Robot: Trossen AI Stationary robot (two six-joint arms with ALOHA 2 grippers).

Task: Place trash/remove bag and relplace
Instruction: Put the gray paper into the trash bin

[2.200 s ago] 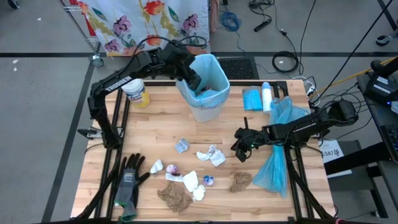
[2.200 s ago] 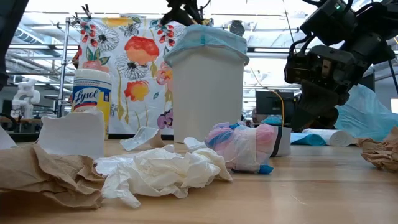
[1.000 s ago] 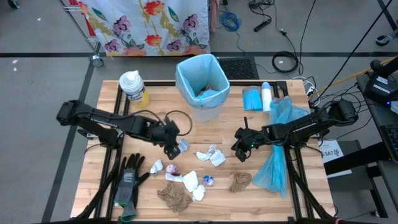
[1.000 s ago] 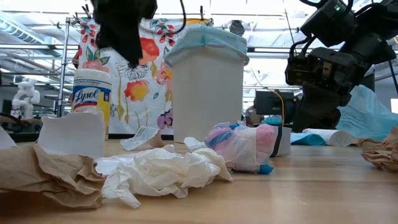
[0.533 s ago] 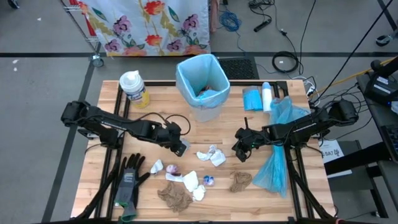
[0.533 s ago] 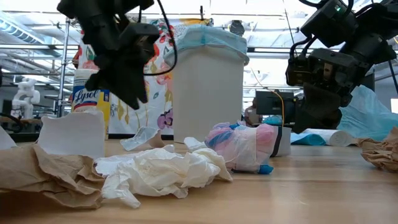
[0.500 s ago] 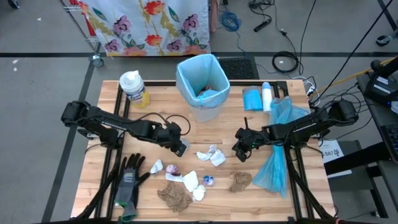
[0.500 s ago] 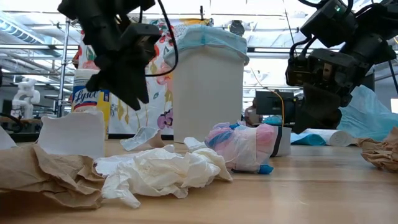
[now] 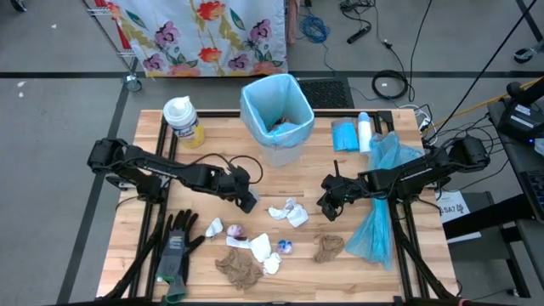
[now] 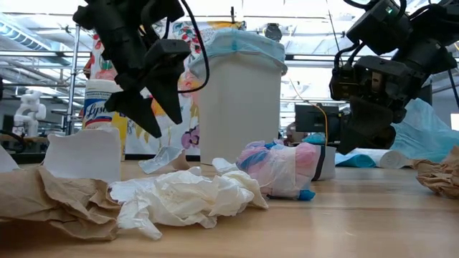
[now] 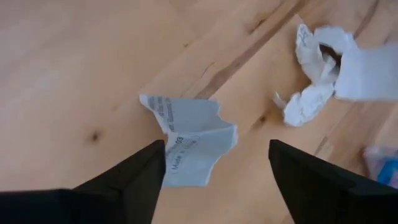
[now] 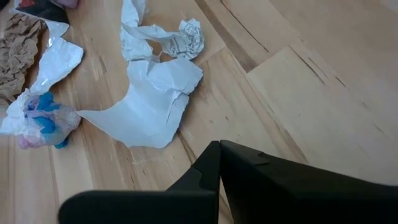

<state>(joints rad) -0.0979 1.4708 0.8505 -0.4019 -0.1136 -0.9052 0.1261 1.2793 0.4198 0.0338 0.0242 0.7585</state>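
Trash lies loose on the wooden table (image 9: 212, 161): a white printed paper scrap (image 11: 189, 140), white wads (image 9: 289, 211) (image 9: 261, 247), brown paper towels (image 9: 240, 270) (image 9: 328, 247) and a bluish wrapper (image 9: 286, 246). My left gripper (image 11: 216, 149) (image 9: 246, 201) hangs open just above the printed scrap (image 10: 165, 159), one finger on each side, clear of it. The white bin (image 9: 277, 119) with its blue bag (image 10: 237, 44) stands upright at the far middle. My right gripper (image 9: 327, 206) (image 12: 219, 149) waits shut above the table, right of the white wads.
A wipes canister (image 9: 184, 121) stands at the far left. Black-and-grey gloves (image 9: 176, 246) lie at the near left. A loose blue bag (image 9: 380, 200) drapes over the right edge, with a roll of bags (image 9: 353, 134) behind it.
My left gripper has come down toward the printed paper scrap, shifted slightly toward the table's left edge and rolled a little. Its fingers have opened wide over the scrap. The scrap has stayed where it was.
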